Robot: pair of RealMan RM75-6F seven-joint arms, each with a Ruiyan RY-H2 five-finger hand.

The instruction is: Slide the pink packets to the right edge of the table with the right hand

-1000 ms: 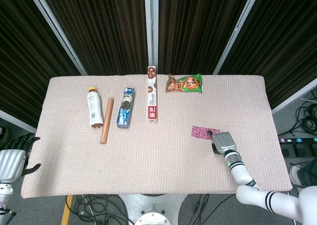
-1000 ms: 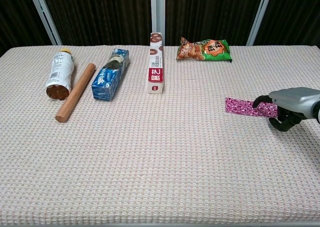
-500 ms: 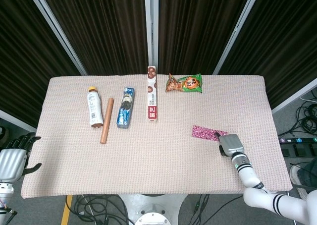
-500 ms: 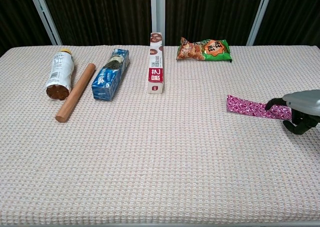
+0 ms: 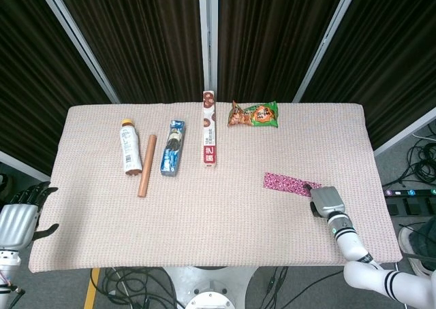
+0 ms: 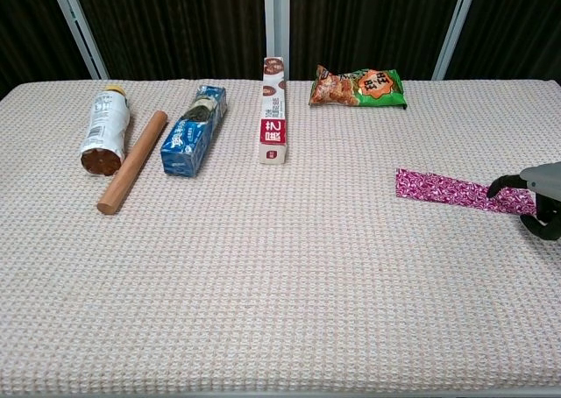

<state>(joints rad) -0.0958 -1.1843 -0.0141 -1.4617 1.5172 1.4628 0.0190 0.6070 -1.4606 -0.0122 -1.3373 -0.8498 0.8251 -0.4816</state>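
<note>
The pink packets lie as one long flat strip on the right part of the table, running left to right. My right hand is at the strip's right end with its fingers curled, and a dark fingertip presses on that end. Part of this hand is cut off by the chest view's right border. My left hand hangs off the table's front-left corner with its fingers spread, holding nothing.
Along the back lie a white bottle, a wooden rod, a blue box, a long white-and-red box and a green-and-orange snack bag. The table's right edge is a short way beyond my right hand.
My right hand has moved right, toward the table's edge. The strip's right end went with it and the strip shows longer, while its left end stayed put.
</note>
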